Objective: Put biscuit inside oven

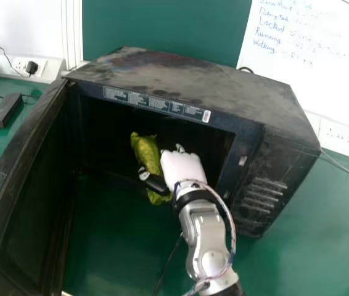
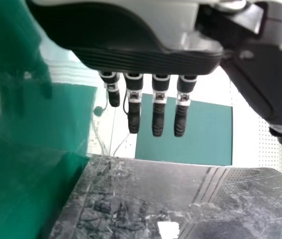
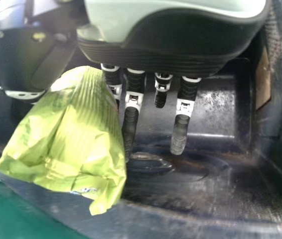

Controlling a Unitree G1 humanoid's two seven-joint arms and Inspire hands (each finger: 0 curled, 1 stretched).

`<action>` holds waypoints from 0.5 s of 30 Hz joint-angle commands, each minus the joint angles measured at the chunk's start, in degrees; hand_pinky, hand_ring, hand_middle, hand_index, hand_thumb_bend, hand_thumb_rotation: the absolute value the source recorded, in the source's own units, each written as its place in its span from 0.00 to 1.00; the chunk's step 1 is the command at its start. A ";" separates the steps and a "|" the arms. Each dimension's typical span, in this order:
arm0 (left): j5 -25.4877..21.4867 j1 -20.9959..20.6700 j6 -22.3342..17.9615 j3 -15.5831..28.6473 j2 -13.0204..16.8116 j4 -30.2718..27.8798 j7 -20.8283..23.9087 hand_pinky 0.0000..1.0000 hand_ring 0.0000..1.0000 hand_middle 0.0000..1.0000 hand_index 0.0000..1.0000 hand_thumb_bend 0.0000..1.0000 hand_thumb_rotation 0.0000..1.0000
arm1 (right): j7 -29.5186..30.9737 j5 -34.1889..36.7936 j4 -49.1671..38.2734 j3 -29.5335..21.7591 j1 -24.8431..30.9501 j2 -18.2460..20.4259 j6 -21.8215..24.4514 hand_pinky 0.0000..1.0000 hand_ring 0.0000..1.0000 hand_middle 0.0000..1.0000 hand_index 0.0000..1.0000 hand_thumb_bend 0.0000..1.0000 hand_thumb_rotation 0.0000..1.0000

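Note:
In the head view my right hand (image 1: 184, 168) is at the mouth of the black oven (image 1: 187, 86), whose door (image 1: 23, 203) stands wide. A green-yellow biscuit packet (image 1: 145, 154) is pinched between its thumb and fingers, at the hand's left. The right wrist view has the packet (image 3: 76, 134) beside the fingers of my right hand (image 3: 178, 132), over the dark oven floor (image 3: 215, 174); the packet hides part of the thumb side. My left hand (image 2: 158, 117) has its fingers straight, empty, near the dark oven door (image 2: 146, 194) in the left wrist view.
The oven's right front frame (image 1: 239, 163) is close beside the right hand. A green table (image 1: 304, 234) lies around the oven. At the back left are a black adapter (image 1: 5, 111) and a wall socket (image 1: 31, 66); a whiteboard (image 1: 322, 80) stands behind the oven.

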 commanded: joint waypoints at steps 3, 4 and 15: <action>-0.07 2.36 1.44 0.24 -0.90 2.07 0.03 0.78 0.82 0.84 0.82 0.75 0.57 | -5.77 2.43 4.01 1.67 -3.11 -1.62 -0.79 0.44 0.44 0.44 0.51 0.53 0.00; -0.07 2.35 1.50 0.26 -0.91 2.06 0.11 0.78 0.82 0.84 0.82 0.75 0.57 | -7.31 3.04 5.19 2.02 -3.62 -2.01 -1.28 0.42 0.44 0.43 0.51 0.53 0.00; 0.07 2.71 1.47 0.17 -1.16 1.56 0.19 0.78 0.82 0.84 0.82 0.76 0.58 | -19.89 9.04 20.07 5.36 -10.76 -4.67 -5.88 0.37 0.42 0.41 0.51 0.53 0.00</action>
